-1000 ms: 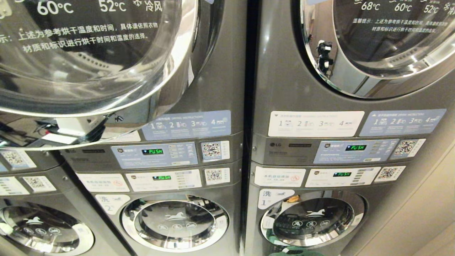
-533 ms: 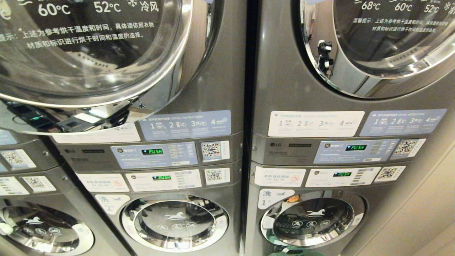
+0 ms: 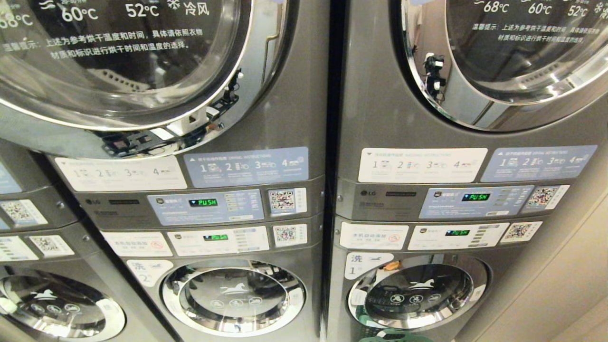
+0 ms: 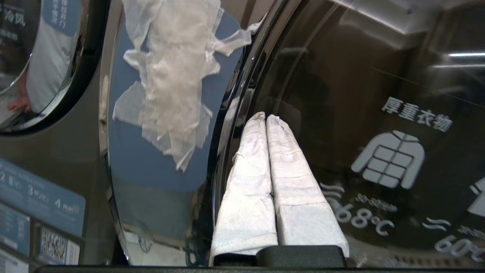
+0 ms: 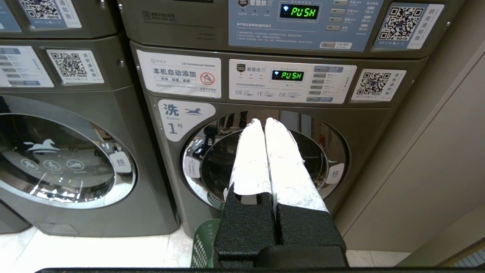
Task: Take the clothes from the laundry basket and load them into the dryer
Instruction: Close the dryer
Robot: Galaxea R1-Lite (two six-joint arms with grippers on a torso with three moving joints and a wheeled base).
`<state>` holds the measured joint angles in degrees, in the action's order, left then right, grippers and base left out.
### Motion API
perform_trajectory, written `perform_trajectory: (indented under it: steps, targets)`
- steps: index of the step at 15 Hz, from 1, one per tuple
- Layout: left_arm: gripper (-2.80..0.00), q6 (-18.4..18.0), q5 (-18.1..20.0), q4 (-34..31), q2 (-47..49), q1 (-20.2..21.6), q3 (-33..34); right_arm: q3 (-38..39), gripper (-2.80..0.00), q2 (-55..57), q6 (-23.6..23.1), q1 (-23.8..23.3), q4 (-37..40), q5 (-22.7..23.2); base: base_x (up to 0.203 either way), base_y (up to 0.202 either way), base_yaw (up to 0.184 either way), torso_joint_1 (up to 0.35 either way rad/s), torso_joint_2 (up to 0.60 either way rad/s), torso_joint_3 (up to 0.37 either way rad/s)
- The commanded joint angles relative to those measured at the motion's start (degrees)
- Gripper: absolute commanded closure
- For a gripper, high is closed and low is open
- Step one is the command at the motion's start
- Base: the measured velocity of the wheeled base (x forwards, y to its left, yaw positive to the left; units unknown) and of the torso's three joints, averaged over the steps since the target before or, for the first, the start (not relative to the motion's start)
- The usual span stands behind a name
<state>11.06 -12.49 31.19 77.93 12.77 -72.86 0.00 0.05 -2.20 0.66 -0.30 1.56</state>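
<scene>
In the upper left of the head view, the dryer door (image 3: 118, 71) now sits higher in the frame than a second ago, swung nearer the machine's front. Its chrome rim (image 3: 142, 137) no longer covers the white instruction label (image 3: 121, 173) beneath it, which shows in full. The reflection in the rim now sits toward its right side, showing dark robot parts (image 3: 209, 118).

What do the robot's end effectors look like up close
Both look alike: two long tapered fingers wrapped in white cloth-like tape, the left end effector on a smooth black base, the right end effector on textured black blocks. No cables or markings show.
</scene>
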Motion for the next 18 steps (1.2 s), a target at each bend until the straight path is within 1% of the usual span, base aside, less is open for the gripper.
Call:
perform_trajectory:
  steps: [1, 5, 6, 7, 10, 11, 13, 15, 18]
  targets:
    - [0.0, -0.1, 1.07, 0.75, 5.46, 1.99, -3.1, 0.26, 0.0, 0.04, -0.09, 0.04, -0.05, 0.02, 0.0, 0.0, 0.0, 0.0, 0.0, 0.0]
    - [0.0, -0.38, 2.16, 1.1, 12.31, 7.39, -10.72, 0.26, 0.0, 0.04, -0.44, 0.04, 0.04, 0.02, 0.0, 0.0, 0.0, 0.0, 0.0, 0.0]
    - [0.0, -0.78, 2.15, 1.12, 13.62, 8.59, -12.18, 0.26, 0.0, 0.04, -0.53, -0.01, 0.04, 0.02, 0.0, 0.0, 0.0, 0.0, 0.0, 0.0]
    - [0.0, -1.99, 2.17, 1.15, 14.6, 9.15, -13.03, 0.26, 0.0, 0.04, -0.53, 0.04, 0.04, 0.02, 0.0, 0.0, 0.0, 0.0, 0.0, 0.0]
    - [0.0, -2.31, 2.12, 2.14, 17.81, 9.6, -13.53, 0.26, 0.0, 0.04, -0.66, 0.04, 0.04, 0.02, 0.0, 0.0, 0.0, 0.0, 0.0, 0.0]
    - [0.0, -2.35, 2.25, 4.58, 18.33, 9.33, -14.16, 0.26, 0.0, 0.04, -0.7, 0.04, 0.04, 0.02, 0.0, 0.0, 0.0, 0.0, 0.0, 0.0]
    - [0.0, -2.54, 3.4, 6.73, 17.21, 7.42, -14.23, 0.18, 0.0, 0.04, -0.79, -0.03, 0.04, 0.06, 0.0, 0.0, 0.0, 0.0, 0.0, 0.0]
    - [0.0, -3.09, 3.75, 7.1, 14.09, 6.92, -14.03, 0.26, 0.0, 0.04, -0.79, 0.04, 0.13, 0.1, 0.0, 0.0, 0.0, 0.0, 0.0, 0.0]
    - [0.0, -6.48, 3.73, 7.19, 9.77, 6.92, -13.92, 0.18, 0.0, 0.04, -0.88, 0.03, 0.22, 0.04, 0.0, 0.0, 0.0, 0.0, 0.0, 0.0]
